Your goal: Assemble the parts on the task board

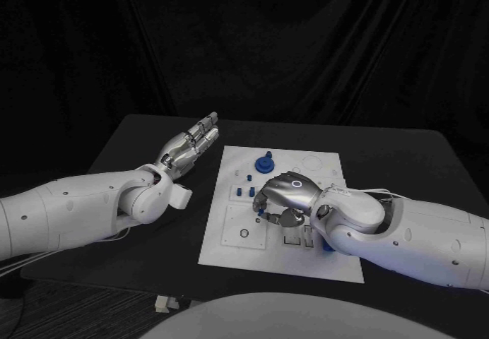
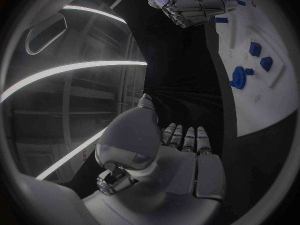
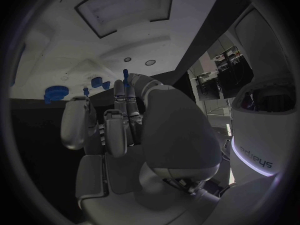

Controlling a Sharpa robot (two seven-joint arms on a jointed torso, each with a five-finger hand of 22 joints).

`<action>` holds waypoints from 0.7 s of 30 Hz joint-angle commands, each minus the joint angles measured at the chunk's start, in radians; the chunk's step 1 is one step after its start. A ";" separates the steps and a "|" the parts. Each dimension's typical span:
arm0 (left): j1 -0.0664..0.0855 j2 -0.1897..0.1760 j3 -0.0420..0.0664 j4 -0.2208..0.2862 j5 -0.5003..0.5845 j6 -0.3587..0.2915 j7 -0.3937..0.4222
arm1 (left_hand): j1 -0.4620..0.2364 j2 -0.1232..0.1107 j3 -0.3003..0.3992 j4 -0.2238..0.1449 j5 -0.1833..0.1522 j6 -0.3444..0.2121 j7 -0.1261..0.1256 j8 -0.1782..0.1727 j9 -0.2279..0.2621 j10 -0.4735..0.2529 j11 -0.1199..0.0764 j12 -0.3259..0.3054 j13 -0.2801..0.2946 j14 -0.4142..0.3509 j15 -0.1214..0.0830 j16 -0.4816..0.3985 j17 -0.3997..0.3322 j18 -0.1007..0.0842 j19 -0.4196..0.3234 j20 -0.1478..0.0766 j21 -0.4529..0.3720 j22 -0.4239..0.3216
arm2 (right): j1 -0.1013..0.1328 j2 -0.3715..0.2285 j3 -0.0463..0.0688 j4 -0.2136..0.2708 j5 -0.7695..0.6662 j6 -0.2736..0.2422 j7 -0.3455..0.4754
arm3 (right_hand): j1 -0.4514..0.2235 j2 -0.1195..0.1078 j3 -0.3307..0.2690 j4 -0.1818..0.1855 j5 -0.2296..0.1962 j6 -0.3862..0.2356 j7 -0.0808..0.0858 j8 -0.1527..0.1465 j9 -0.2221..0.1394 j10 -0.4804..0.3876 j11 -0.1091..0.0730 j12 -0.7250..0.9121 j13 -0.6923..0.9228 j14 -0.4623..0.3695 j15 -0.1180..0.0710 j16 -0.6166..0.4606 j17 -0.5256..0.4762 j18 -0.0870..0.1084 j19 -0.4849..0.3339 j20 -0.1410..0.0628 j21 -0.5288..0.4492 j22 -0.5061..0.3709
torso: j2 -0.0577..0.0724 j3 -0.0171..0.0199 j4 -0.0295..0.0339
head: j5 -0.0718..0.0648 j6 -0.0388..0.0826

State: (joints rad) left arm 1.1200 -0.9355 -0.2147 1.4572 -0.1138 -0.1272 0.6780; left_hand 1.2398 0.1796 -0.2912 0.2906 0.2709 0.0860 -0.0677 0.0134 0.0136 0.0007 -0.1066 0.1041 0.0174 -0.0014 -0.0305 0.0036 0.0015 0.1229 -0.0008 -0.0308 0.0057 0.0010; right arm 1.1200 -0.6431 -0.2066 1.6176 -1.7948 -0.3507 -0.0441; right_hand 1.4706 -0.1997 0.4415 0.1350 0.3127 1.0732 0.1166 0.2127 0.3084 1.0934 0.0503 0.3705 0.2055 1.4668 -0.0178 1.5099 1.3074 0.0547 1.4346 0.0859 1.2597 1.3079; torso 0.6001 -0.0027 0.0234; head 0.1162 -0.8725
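Left robot hand (image 1: pixel 191 144) hovering flat, fingers spread, off task board's (image 1: pixel 316 166) left edge. Right robot hand (image 1: pixel 283 200) curling over board centre; right wrist view showing blue part (image 3: pixel 125 75) at fingertips, grip unclear.

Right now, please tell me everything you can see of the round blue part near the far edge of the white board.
The round blue part looks like a plastic disc with a ribbed or toothed rim and a short stem rising from its middle. It lies flat on the task board, near the far edge, with smaller blue parts closer to the robot. Nothing touches it: the right hand hangs over the board's middle, and the left hand is off to the side above the table.
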 commanded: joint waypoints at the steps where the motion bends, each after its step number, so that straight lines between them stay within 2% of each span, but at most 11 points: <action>1: -0.002 0.000 0.001 0.001 0.005 0.002 0.150 | 0.016 0.001 0.007 0.000 0.007 0.007 0.010 0.002 0.002 -0.001 0.012 -0.004 -0.001 0.001 -0.069 -0.004 -0.001 -0.011 0.001 -0.027 -0.006 -0.001 | -0.006 0.005 0.001 -0.004 -0.009 0.013 -0.006 | -0.003 0.005 0.002 -0.007 -0.005 -0.009 -0.001 -0.003 0.001 0.005 0.005 -0.005 -0.002 0.068 0.000 -0.005 0.126 0.015 -0.001 0.001 -0.004 0.170 | 0.000 0.0003 0.0000 | 0.002 0.000; 6: -0.004 0.000 0.001 0.000 0.005 0.010 0.147 | 0.029 0.002 0.011 0.000 0.019 0.017 0.024 0.004 0.004 -0.001 0.024 -0.004 -0.001 0.001 -0.059 -0.004 -0.001 -0.013 0.001 -0.019 -0.006 -0.001 | -0.013 0.012 0.001 -0.011 -0.009 0.019 -0.005 | -0.002 0.006 0.003 -0.008 -0.006 -0.010 -0.001 -0.004 0.001 0.005 0.005 -0.005 -0.002 0.068 0.000 -0.005 0.126 0.015 -0.001 0.001 -0.004 0.170 | 0.000 0.0004 0.0002 | 0.002 0.000; 12: -0.005 0.000 0.001 -0.001 0.005 0.017 0.144 | 0.059 0.002 0.019 0.000 0.050 0.029 0.042 0.005 0.005 0.000 0.041 -0.002 0.000 0.001 -0.042 -0.004 -0.001 -0.019 0.001 -0.008 -0.006 -0.001 | -0.018 0.015 0.001 -0.017 -0.009 0.025 -0.005 | -0.002 0.006 0.003 -0.008 -0.006 -0.010 -0.001 -0.004 0.001 0.005 0.005 -0.005 -0.002 0.068 0.000 -0.005 0.126 0.015 -0.001 0.001 -0.004 0.170 | 0.000 0.0003 0.0003 | 0.003 0.000; 21: -0.007 0.002 0.001 -0.003 0.005 0.032 0.138 | 0.078 0.001 0.023 0.000 0.070 0.035 0.052 0.005 0.005 0.000 0.053 -0.001 0.000 0.001 -0.030 -0.004 -0.001 -0.023 0.001 0.000 -0.006 -0.001 | -0.022 0.020 0.001 -0.022 -0.009 0.031 -0.004 | -0.001 0.006 0.004 -0.010 -0.006 -0.012 0.000 -0.006 0.001 0.005 0.005 -0.005 -0.002 0.068 0.000 -0.006 0.124 0.016 -0.001 0.002 -0.005 0.170 | 0.000 0.0002 0.0007 | 0.003 0.000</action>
State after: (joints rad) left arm 1.1143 -0.9359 -0.2147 1.4531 -0.1136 -0.1141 0.6780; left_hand 1.3119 0.1807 -0.2738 0.2897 0.3388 0.1235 -0.0229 0.0134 0.0180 0.0012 -0.0618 0.1041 0.0176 -0.0014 -0.0304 0.0036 0.0014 0.1070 -0.0008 -0.0307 0.0058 0.0012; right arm 1.1012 -0.6247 -0.2066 1.5958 -1.7956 -0.3303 -0.0434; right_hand 1.4706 -0.1998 0.4443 0.1322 0.3126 1.0661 0.1166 0.2126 0.3079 1.0933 0.0503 0.3705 0.2045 1.4667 -0.0178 1.5099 1.3073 0.0547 1.4346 0.0859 1.2597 1.3076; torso 0.6004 -0.0023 0.0238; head 0.1203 -0.8725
